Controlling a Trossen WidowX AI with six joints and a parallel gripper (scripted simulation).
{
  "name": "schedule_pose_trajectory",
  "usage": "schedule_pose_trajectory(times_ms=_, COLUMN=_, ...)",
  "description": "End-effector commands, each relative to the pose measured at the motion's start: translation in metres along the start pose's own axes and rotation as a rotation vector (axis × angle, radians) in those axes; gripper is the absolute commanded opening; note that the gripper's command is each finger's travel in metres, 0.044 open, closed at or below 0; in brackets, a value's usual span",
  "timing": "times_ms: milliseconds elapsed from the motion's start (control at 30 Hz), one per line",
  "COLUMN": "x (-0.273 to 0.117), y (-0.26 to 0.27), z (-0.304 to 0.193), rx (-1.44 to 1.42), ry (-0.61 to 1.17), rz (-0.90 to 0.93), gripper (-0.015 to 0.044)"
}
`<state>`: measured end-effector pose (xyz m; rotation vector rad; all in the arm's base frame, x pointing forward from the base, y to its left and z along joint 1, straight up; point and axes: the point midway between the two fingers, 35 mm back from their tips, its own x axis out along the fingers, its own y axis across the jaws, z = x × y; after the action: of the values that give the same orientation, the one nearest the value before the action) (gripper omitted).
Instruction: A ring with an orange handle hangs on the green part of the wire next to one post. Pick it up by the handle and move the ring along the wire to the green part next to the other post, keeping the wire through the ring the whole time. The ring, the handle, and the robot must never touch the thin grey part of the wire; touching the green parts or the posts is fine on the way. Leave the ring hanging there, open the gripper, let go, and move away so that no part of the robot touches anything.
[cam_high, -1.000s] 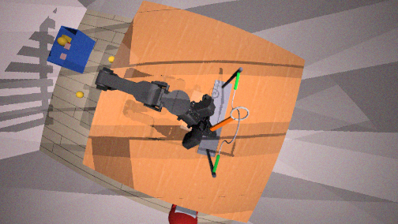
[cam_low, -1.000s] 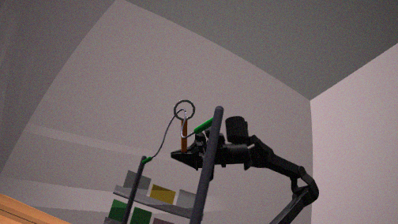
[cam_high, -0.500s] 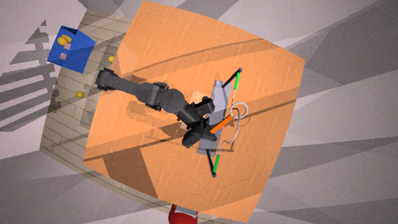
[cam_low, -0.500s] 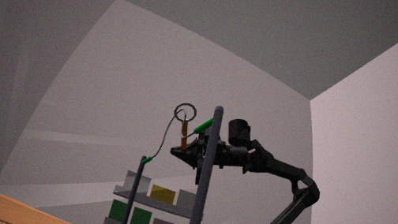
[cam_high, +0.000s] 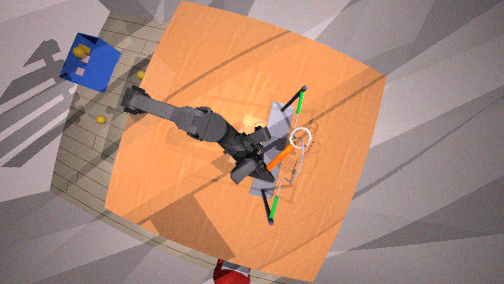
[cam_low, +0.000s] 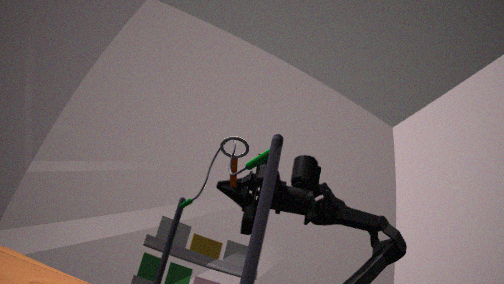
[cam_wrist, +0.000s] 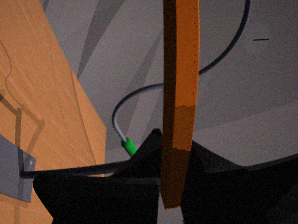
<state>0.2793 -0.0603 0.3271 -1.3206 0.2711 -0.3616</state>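
Ring (cam_high: 291, 134) (cam_low: 247, 147): one, pale in the top view, at the wire (cam_high: 302, 160) (cam_low: 208, 175) (cam_wrist: 135, 94), over the thin grey part between the two green parts; contact with the wire cannot be told

Handle (cam_high: 281, 157) (cam_low: 233, 172) (cam_wrist: 181, 85): one, orange, pointing from the ring towards between 7 and 8 o'clock in the top view; roughly upright below the ring in the exterior view

Tool (cam_high: 269, 172) (cam_low: 231, 187) (cam_wrist: 175, 145): one, black, closed on the handle near its end away from the ring

First green part (cam_high: 300, 102) (cam_low: 257, 160): at 12 o'clock from the ring in the top view, beside its post (cam_high: 303, 89) (cam_low: 267, 200)

Second green part (cam_high: 273, 207) (cam_low: 185, 203) (cam_wrist: 130, 146): at 7 o'clock from the ring in the top view, beside the other post (cam_high: 270, 222) (cam_low: 172, 235)

Plate (cam_high: 281, 112): grey, on the tabletop (cam_high: 330, 165), partly hidden by the arm (cam_high: 197, 122) (cam_low: 345, 215)

Bin (cam_high: 102, 65): blue, off the tabletop at 10 o'clock, holding small yellow and pink things
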Motion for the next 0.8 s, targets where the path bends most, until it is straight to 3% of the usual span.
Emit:
schedule_pose_trajectory(times_ms=0, x=0.000, y=-0.002, z=-0.001, rx=-0.047, ry=-0.005, rz=-0.027, gripper=-0.0150)
schedule_pose_trajectory(times_ms=767, x=0.001, y=0.008, z=-0.005, rx=-0.149, ry=-0.017, rz=-0.086, gripper=-0.0150)
